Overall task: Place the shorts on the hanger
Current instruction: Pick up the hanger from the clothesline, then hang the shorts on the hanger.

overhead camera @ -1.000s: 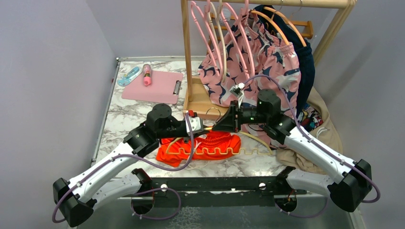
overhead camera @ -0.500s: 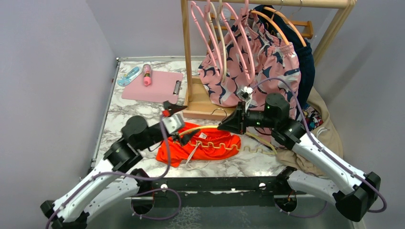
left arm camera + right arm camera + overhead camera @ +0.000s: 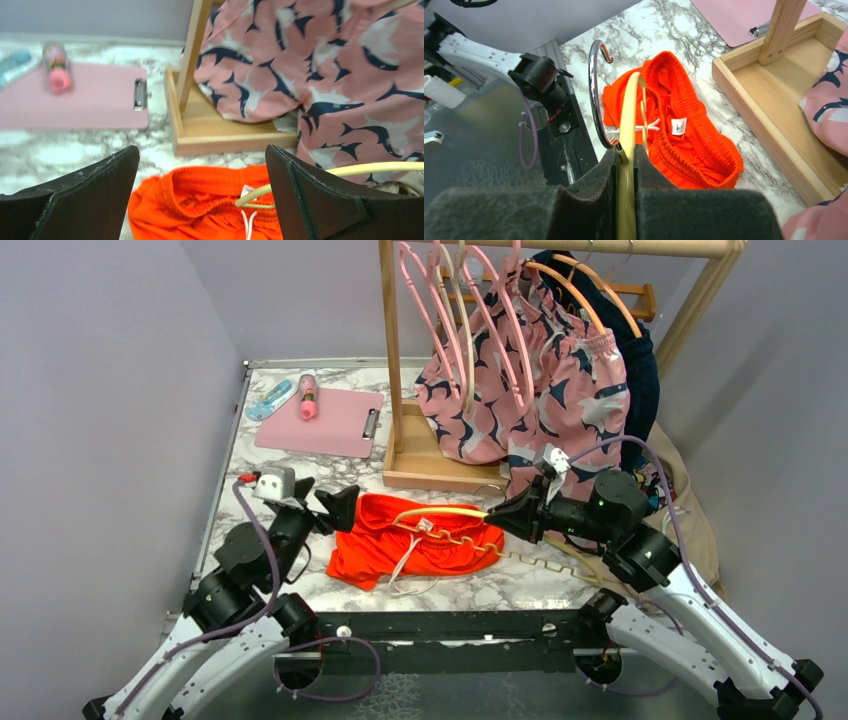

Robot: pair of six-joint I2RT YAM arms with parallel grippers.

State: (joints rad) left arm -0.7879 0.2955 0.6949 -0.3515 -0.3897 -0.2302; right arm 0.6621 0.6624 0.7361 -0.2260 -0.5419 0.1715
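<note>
The marble-patterned worktop [image 3: 260, 480] carries a wooden clothes rack [image 3: 390, 340] at the far side, with a square post and a shallow tray-like base. Pink hangers [image 3: 440, 300] and darker orange hangers [image 3: 600, 290] hang from the rack, and pink shorts [image 3: 560, 390] printed with navy and white sharks drape down from them. A beige garment [image 3: 690, 510] is heaped at the right edge.

The shorts [image 3: 440, 545] lie crumpled on the worktop near its front edge, just in front of the rack base and between the two arms. They are bright orange-red, with a ribbed elastic waistband and a white drawstring. A small white tag [image 3: 678, 126] is sewn inside the waistband, but its print is too small to read.

The right arm reaches left from its base with its forearm low. The right gripper [image 3: 625, 152] has its fingers pressed together on the hanger [image 3: 445, 511], beside the base of the metal hook [image 3: 594, 95]. The hanger is thin, rounded and pale yellow. One of its arms extends over the waistband opening, and a wavy lower bar trails to the right.

The left arm is folded back at the left. The left gripper [image 3: 325, 495] is raised and points toward the shorts with its fingers spread wide, holding nothing.

At the far left lies a flat pink clipboard [image 3: 320, 422] with a metal clip. A pink bottle [image 3: 308, 397] lies on its far edge.
</note>
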